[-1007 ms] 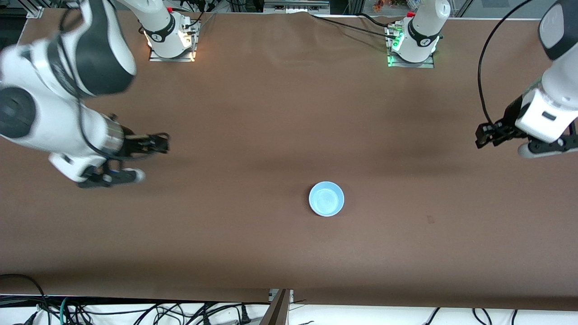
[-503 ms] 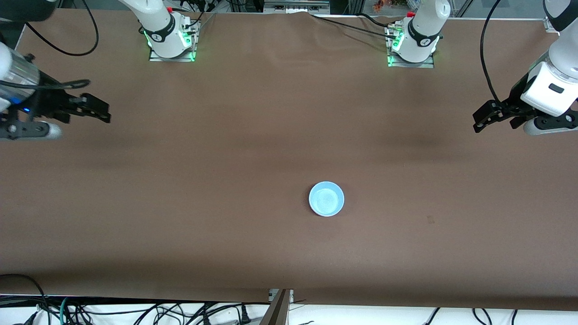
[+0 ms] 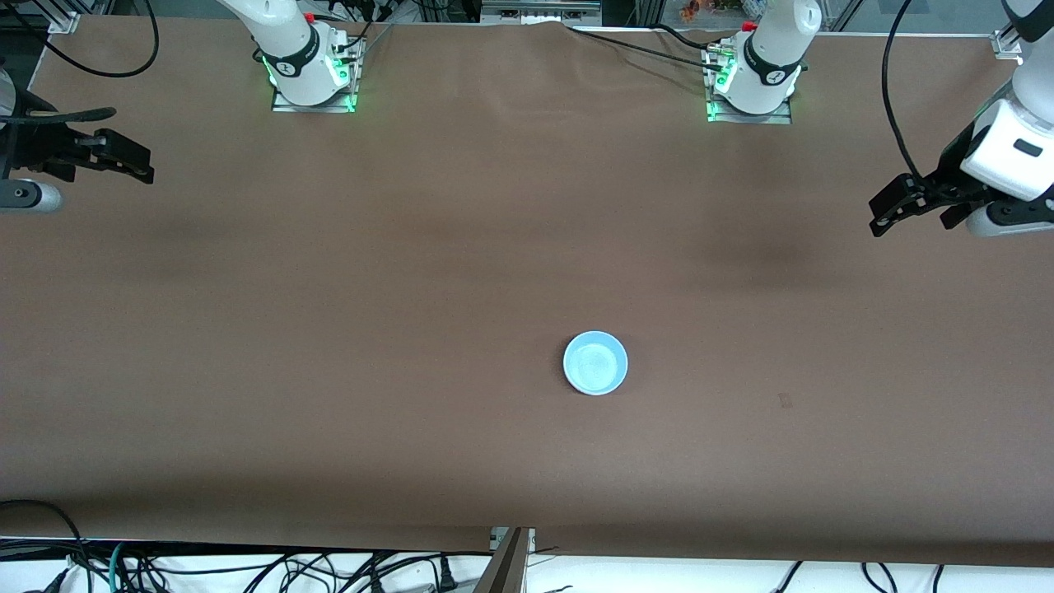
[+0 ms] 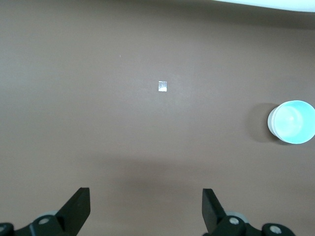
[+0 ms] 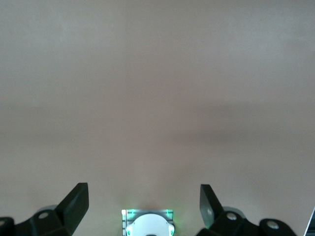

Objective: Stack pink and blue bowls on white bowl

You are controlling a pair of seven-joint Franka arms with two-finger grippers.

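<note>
- One brown table (image 3: 329, 329) carried everything, and it looked almost bare.
- Two arms were counted. The right arm (image 3: 284, 41) had swung out of the table's middle within the last second, and now reached only the rim of the table at its own end. The left arm (image 3: 1009, 144) had drawn up and back a little at its own end.
- Two tools were counted, and neither held anything. The right tool (image 3: 136, 162) hung over the right arm's end of the table; in its wrist view its fingers (image 5: 74, 204) stood wide apart over bare table. The left tool (image 3: 879, 216) hung over the left arm's end, its fingers (image 4: 76, 209) wide apart as well.
- One bowl could be counted from above: the blue bowl (image 3: 595, 363), near the middle of the table and well apart from both tools. It had not moved during the last second.
- In the left wrist view a pale rim showed under one side of the blue bowl (image 4: 294, 121). I judged that this could be the white bowl below it. No pink bowl could be seen apart, so it was probably hidden in the stack.
- With both arms retreating and nothing left loose, the stacking seemed already finished.
- One small pale mark (image 3: 785, 401) lay on the table, nearer to the left arm's end than the bowl.
</note>
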